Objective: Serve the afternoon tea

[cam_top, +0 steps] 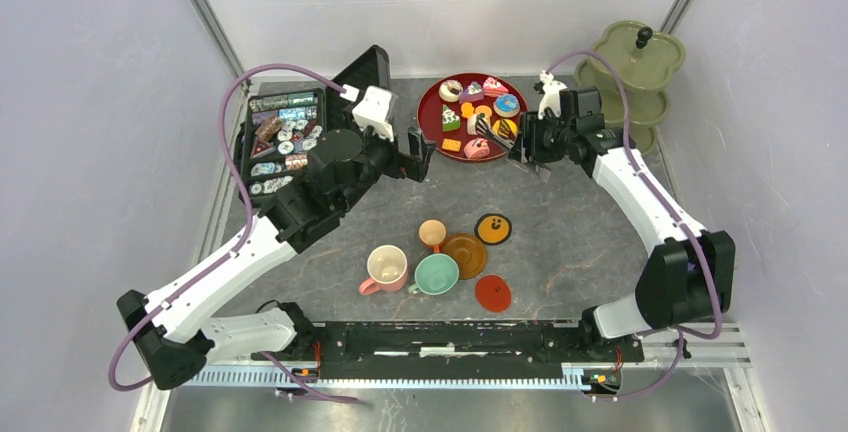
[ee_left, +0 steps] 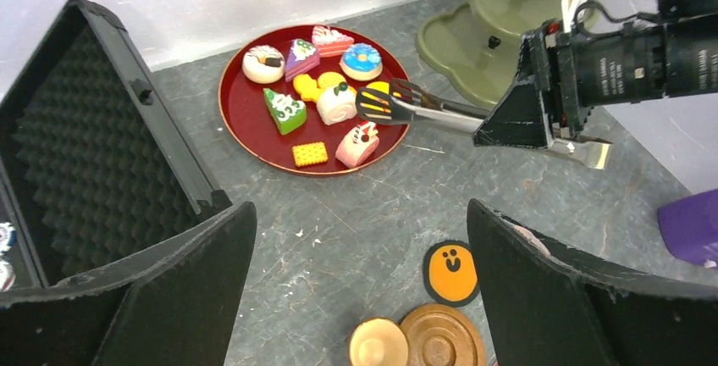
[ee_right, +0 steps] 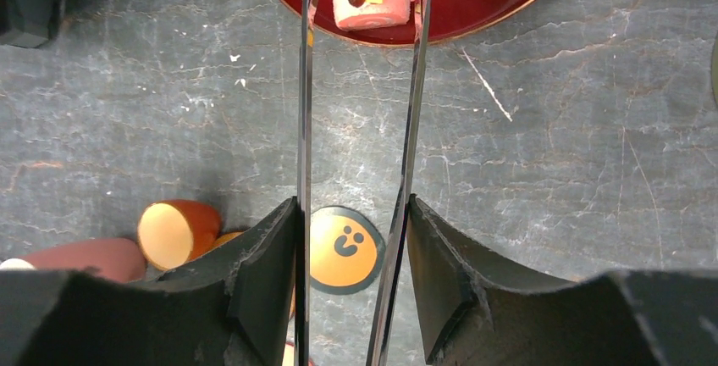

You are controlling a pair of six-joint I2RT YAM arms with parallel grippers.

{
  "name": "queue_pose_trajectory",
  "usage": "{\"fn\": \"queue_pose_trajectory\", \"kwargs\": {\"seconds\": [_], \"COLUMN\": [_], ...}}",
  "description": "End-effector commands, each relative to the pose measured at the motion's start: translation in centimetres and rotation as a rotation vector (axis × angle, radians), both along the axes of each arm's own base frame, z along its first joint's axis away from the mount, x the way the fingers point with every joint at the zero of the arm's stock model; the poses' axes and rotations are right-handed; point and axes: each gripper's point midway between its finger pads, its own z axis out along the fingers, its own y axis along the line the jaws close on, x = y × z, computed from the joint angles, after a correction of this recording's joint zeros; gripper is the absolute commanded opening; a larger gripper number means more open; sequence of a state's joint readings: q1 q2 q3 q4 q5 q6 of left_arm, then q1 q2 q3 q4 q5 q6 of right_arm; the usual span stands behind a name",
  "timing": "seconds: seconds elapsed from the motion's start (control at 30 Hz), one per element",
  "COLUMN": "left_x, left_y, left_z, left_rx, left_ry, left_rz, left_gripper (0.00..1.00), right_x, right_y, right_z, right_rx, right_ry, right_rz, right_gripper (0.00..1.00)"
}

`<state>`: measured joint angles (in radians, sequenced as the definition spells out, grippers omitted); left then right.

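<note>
Pastries [cam_top: 475, 110]: grouped on red plate [ee_left: 241, 124], far centre of tabletop [cam_top: 570, 242].
Cups [cam_top: 436, 274]: pink, mint and small orange, among round saucers [cam_top: 465, 255], near centre.
Right claw [cam_top: 528, 149]: clamped on thin metal tongs [ee_left: 440, 112], tips over the plate's right side.
Left claw [ee_left: 360, 239]: spread wide, holding nothing, beside the plate.

Pale lilac walls [cam_top: 90, 102] are closing in on three sides of a grey, marble-patterned tabletop [cam_top: 580, 242], which is lying under soft, even light. Slim metal posts [cam_top: 205, 14] are rising at the two back corners, and a ribbed metal rail [cam_top: 450, 379] is running along the near edge.
</note>
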<state>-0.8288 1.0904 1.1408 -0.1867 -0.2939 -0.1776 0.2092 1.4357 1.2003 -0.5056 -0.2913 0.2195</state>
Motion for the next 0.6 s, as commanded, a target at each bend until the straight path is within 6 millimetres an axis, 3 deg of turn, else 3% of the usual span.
{"fn": "queue_pose_trajectory", "kwargs": {"seconds": [0.0,0.3,0.57], "left_x": [0.2,0.4,0.2], "left_y": [1.6,3.4,3.7], "left_z": [3.1,2.0,0.9], "left_rx": [0.008,0.065,0.07], "left_ry": [-0.054,-0.083,-0.091], "left_rz": [0.062,0.125,0.126], "left_gripper": [1.0,1.0,1.0], "right_x": [1.6,1.8,1.5], "right_y": [0.3,1.4,2.6], "right_z": [0.4,-1.4,-2.7], "right_rx": [-0.044,-0.089,-0.193], "right_ry": [-0.033,-0.017,-0.018], "right_rz": [0.061,0.115,0.13], "right_gripper": [0.54,0.56,0.56]}}
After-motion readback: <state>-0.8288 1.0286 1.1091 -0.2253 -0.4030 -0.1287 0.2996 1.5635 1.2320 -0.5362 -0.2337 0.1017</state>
